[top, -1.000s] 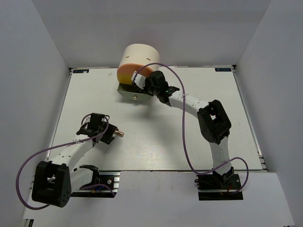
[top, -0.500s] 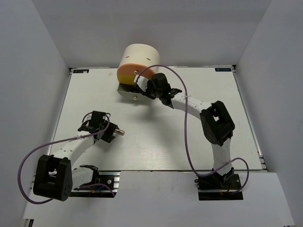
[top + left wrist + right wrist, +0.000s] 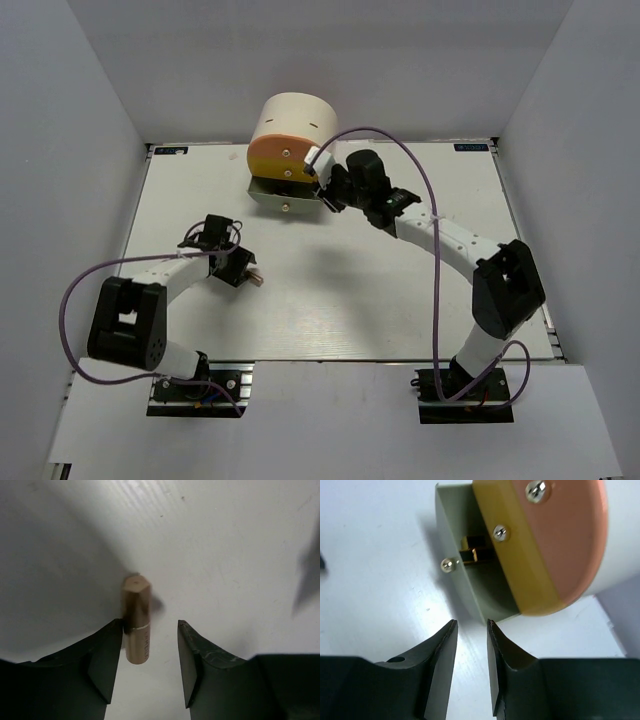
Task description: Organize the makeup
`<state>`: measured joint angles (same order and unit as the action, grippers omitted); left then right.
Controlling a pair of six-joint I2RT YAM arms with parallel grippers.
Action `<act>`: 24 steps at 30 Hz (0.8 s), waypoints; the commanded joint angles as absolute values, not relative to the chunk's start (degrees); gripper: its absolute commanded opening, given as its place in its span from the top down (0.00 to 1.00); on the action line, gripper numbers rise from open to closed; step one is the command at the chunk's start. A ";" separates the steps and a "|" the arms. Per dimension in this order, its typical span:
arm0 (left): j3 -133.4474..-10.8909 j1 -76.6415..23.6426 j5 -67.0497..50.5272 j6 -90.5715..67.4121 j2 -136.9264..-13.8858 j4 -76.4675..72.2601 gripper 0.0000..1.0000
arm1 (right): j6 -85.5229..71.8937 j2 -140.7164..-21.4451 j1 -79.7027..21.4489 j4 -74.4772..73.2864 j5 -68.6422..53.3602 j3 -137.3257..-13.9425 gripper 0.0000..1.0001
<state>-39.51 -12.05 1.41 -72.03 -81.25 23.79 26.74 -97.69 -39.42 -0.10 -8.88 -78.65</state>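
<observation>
A rose-gold lipstick (image 3: 136, 622) lies on the white table between my left gripper's (image 3: 150, 627) jaws. It rests against the left finger (image 3: 107, 655), and a clear gap separates it from the right finger, so the jaws are open. From above, the lipstick's tip (image 3: 253, 281) pokes out beside the left gripper (image 3: 240, 270). My right gripper (image 3: 470, 625) is open and empty, just in front of the pulled-out grey bottom drawer (image 3: 457, 555). A gold-black lipstick (image 3: 472, 550) lies inside that drawer.
The cream half-round box (image 3: 295, 120) with yellow and orange drawer fronts (image 3: 555, 540) stands at the back of the table. Its open grey drawer (image 3: 275, 197) juts toward the middle. Grey walls enclose the table on three sides.
The left arm folded inward and its gripper shifted slightly toward the back of the table around the lipstick. The right arm's elbow swung right, and its gripper rose near the drawer.
</observation>
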 commanded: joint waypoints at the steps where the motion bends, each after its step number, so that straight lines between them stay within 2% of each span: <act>1: -45.34 -11.69 1.93 -69.18 -84.63 28.45 0.43 | 24.00 -94.84 -39.20 -2.72 -10.37 -76.03 0.64; 5: -48.16 -12.22 0.36 -66.01 -88.32 32.08 0.52 | 22.85 -92.99 -38.85 -3.34 -10.46 -73.92 0.64; 14: -51.85 -12.74 -7.02 -55.91 -99.83 33.23 0.60 | 21.36 -90.44 -37.53 -4.22 -10.63 -71.54 0.64; 17: -53.61 -12.74 -8.43 -53.80 -102.73 33.31 0.71 | 21.18 -89.39 -37.00 -4.57 -10.81 -71.02 0.64; 18: -54.05 -12.74 -9.13 -53.09 -102.83 33.66 0.79 | 21.18 -89.12 -37.00 -4.74 -10.90 -70.93 0.64; 19: -54.49 -12.74 -9.58 -52.56 -102.57 33.49 0.83 | 21.18 -88.51 -36.65 -4.92 -10.90 -70.75 0.65; 22: -54.58 -12.74 -11.69 -51.15 -99.42 31.73 0.94 | 20.74 -87.28 -35.78 -6.06 -11.07 -70.66 0.64; 24: -54.41 -12.74 -12.74 -51.15 -93.62 28.58 0.98 | 19.35 -86.66 -34.99 -6.59 -10.90 -70.40 0.62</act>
